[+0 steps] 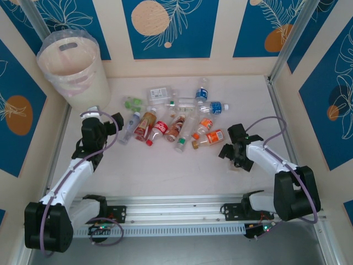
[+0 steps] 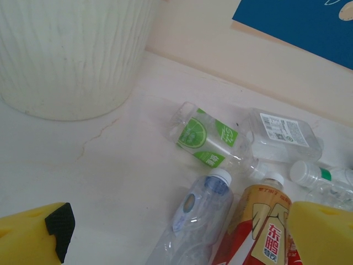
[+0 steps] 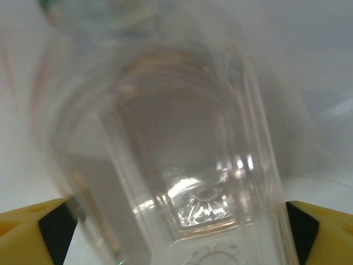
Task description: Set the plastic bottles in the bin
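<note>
Clock convention: directions are read on the top view, with 12 o'clock at the far wall.
Table (image 1: 182, 176): pale surface, enclosed by blue-and-cream wall panels (image 1: 176, 27).
Bin (image 1: 83, 83): cream-white and round, lined with a clear bag, upright in the far corner at 10 o'clock; no bottle can be made out inside it.
Plastic bottles (image 1: 174, 118): a loose cluster lying on the table around its middle, toward 12 o'clock, well apart from the bin.
Green-label bottle (image 2: 207, 138): lies on its side at the 10 o'clock edge of the cluster, the nearest bottle to the bin.
White-label bottle (image 2: 281, 132): flat and clear, just beside the green-label bottle at its 3 o'clock.
Blue-label bottle (image 2: 193, 221): white cap, lying at the 9 o'clock edge of the cluster.
Orange-and-red bottle (image 2: 265, 232): just beside the blue-label bottle, on its 3 o'clock side.
Left gripper (image 1: 117, 122): at 9 o'clock of the cluster, on the 9 o'clock side of the blue-label bottle; jaws spread wide, released, grasping nothing.
Right gripper (image 1: 231, 144): at 4 o'clock of the cluster.
Clear bottle (image 3: 182, 165): lies between the right gripper's yellow fingers (image 3: 38, 229), its base toward the wrist camera; the jaws stand wide around it, and I cannot tell whether the pads press it.
</note>
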Controlling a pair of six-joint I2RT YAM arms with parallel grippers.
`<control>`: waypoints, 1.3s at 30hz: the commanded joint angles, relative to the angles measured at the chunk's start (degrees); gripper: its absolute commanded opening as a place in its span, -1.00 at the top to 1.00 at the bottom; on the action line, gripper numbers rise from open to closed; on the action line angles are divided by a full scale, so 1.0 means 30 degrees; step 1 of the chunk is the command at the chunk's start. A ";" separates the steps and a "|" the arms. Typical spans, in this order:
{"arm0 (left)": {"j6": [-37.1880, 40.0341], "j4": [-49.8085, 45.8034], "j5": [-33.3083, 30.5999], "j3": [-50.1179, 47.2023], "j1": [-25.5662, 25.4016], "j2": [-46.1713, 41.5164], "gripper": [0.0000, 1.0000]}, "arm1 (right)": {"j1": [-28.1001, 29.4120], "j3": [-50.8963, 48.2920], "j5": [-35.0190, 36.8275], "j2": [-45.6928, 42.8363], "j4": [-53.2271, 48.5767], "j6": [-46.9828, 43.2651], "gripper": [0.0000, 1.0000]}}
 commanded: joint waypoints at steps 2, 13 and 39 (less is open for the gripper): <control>-0.0507 -0.0265 0.0974 0.0012 0.0087 -0.0059 -1.00 | 0.0157 -0.0662 0.0761 0.0384 0.0818 0.1673 -0.74; -0.2865 -0.0137 0.3536 0.0307 0.0018 0.0687 -1.00 | 0.1276 -0.1198 0.2921 -0.5046 0.0959 0.2018 -0.04; -0.4481 0.3072 1.3327 0.7844 -0.6444 0.7504 -1.00 | 0.7517 0.2580 -0.9616 -0.0839 1.6130 -0.6933 0.21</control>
